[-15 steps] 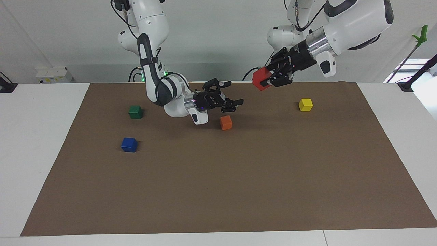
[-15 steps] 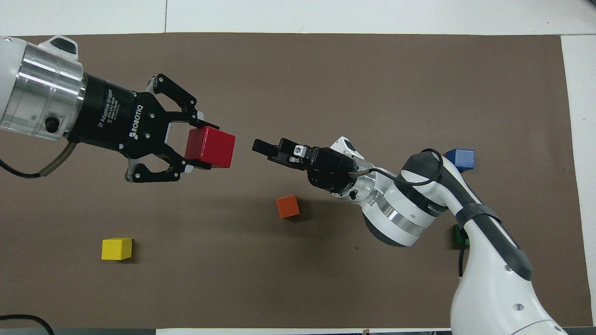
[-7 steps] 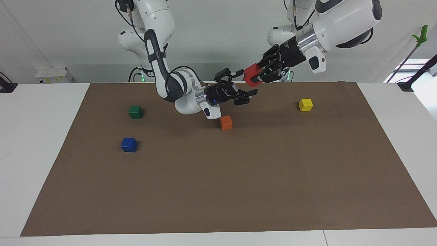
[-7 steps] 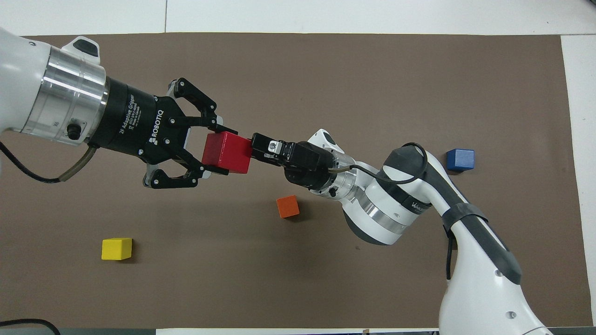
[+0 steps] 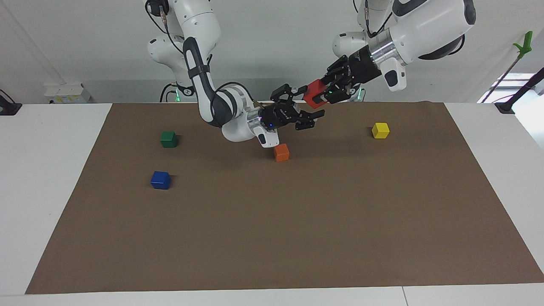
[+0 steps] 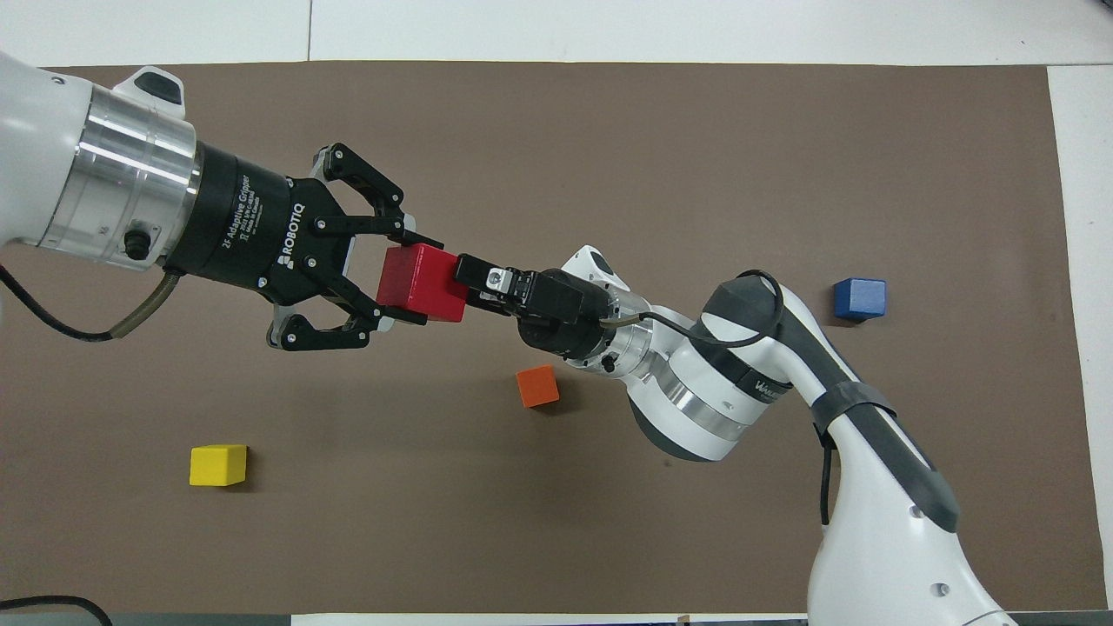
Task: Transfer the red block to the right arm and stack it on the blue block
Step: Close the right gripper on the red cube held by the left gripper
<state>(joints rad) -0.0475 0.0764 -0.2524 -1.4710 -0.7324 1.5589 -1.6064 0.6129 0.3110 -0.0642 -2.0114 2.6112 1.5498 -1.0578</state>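
Facing view, hand-over in mid-air. My two arms meet above the brown mat (image 5: 272, 238), which keeps the exchange off the loose cubes lying on it. My left gripper (image 5: 330, 90) is clamped on the red block (image 5: 315, 94) by two opposite faces and presents it sideways, so that the other faces stay free for a second grasp. My right gripper (image 5: 308, 111) comes at it slanting upward, its fingers spread wide, one above and one below the block; I judge that they bracket it without yet pinching. The block hangs over the middle of the mat, above and beside the orange cube (image 5: 281, 152). The blue block (image 5: 160, 180) waits bare toward my right arm's end, farther from me than the green cube (image 5: 168, 139); the yellow cube (image 5: 380, 130) lies toward my left arm's end.
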